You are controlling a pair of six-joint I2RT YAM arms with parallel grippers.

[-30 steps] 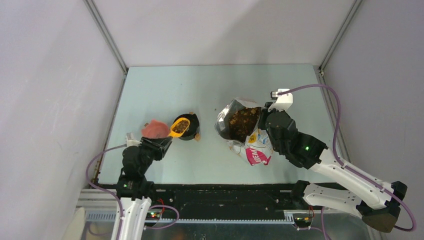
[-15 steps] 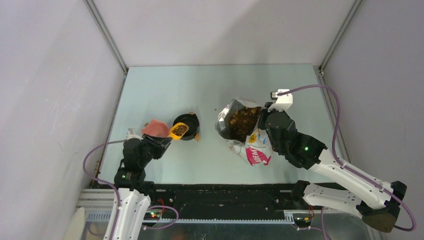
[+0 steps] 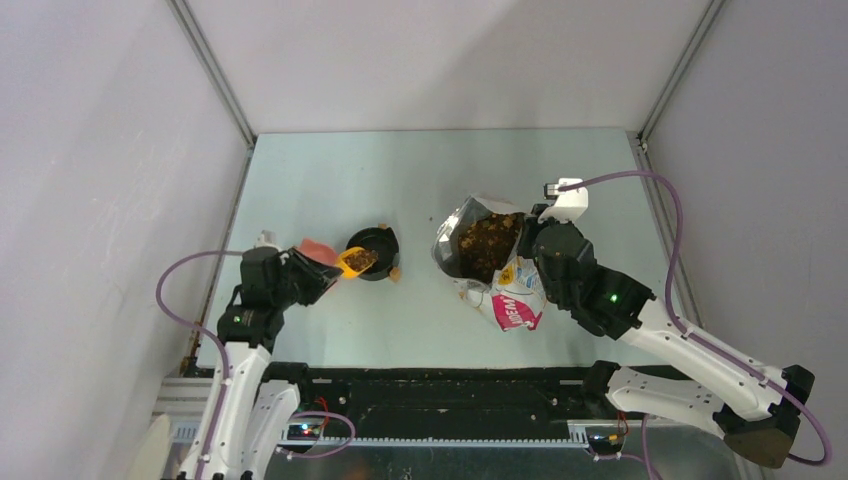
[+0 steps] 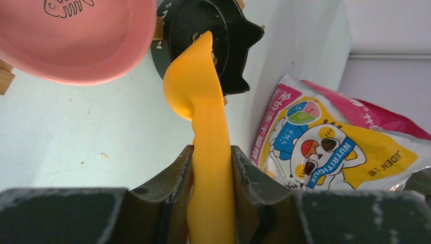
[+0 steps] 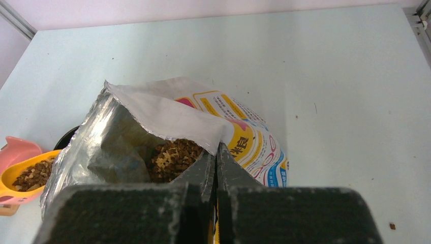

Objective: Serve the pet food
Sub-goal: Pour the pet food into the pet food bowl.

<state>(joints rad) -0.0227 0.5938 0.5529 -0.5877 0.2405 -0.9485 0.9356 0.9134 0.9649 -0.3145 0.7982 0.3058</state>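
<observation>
My left gripper (image 4: 211,157) is shut on the handle of a yellow scoop (image 4: 203,101). The scoop's head (image 3: 357,261) holds brown pet food (image 5: 31,173) and hangs over the left rim of a black bowl (image 3: 380,245). The left wrist view shows the scoop's underside. A pink bowl (image 3: 314,247) sits just left of the black one. More pet food (image 3: 487,243) fills the open printed bag (image 3: 505,300) at centre right. My right gripper (image 5: 216,152) is shut on the bag's upper edge (image 5: 167,114) and holds its mouth open.
Grey walls close in the pale green table (image 3: 420,170) on the left, back and right. A few stray kibble bits lie on the table by the black bowl (image 4: 234,40) and at the right (image 5: 392,225). The black rail (image 3: 440,390) runs along the near edge.
My left arm has swung left and its wrist has turned. The scoop is still over the left part of the black bowl. The right arm and the bag have not moved.
</observation>
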